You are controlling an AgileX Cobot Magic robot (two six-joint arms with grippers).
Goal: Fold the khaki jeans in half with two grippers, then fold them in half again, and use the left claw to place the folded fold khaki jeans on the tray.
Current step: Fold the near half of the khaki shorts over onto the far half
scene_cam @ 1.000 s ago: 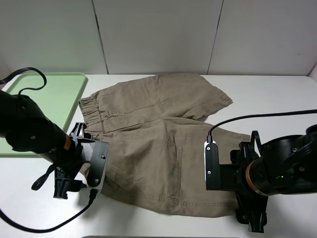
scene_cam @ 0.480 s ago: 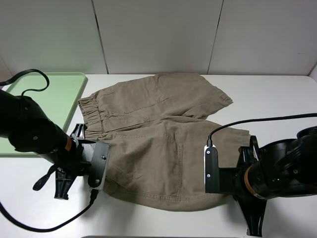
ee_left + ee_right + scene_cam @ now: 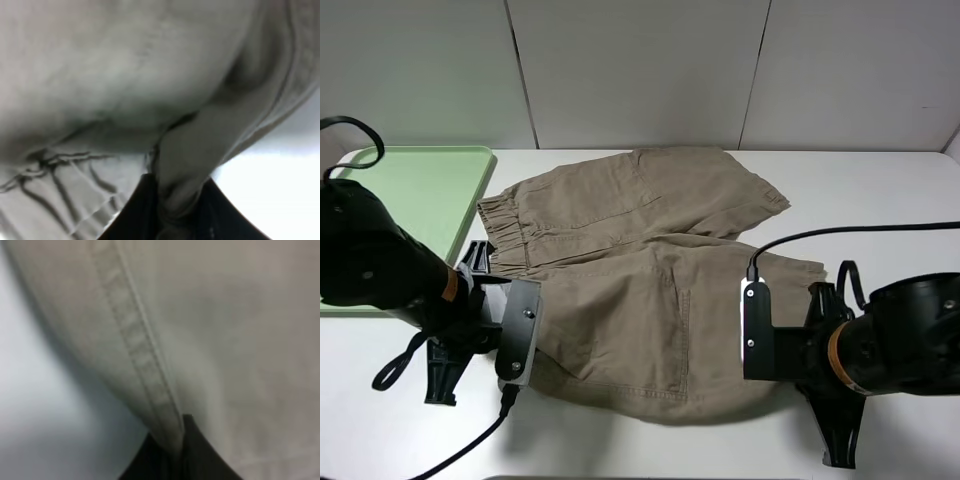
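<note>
The khaki jeans (image 3: pixel 640 270) lie spread across the white table, waistband toward the tray (image 3: pixel 410 190) at the far left. My left gripper (image 3: pixel 528 352) is at the near waistband corner, shut on a bunched fold of the cloth (image 3: pixel 180 165), as the left wrist view (image 3: pixel 177 222) shows. My right gripper (image 3: pixel 770 385) is at the near leg's hem corner. In the right wrist view it (image 3: pixel 175 455) is shut on the stitched hem (image 3: pixel 140 355). The near edge of the jeans hangs a little off the table, with a shadow under it.
The pale-green tray holds nothing. A black cable (image 3: pixel 840 235) runs from the right arm off the table's right side, and another cable (image 3: pixel 440 455) loops by the front edge at the left. A white panel wall (image 3: pixel 640 70) stands behind the table.
Both grippers have shut on the near edge of the jeans. That edge has risen slightly off the table. The right arm has shifted a little toward the right.
</note>
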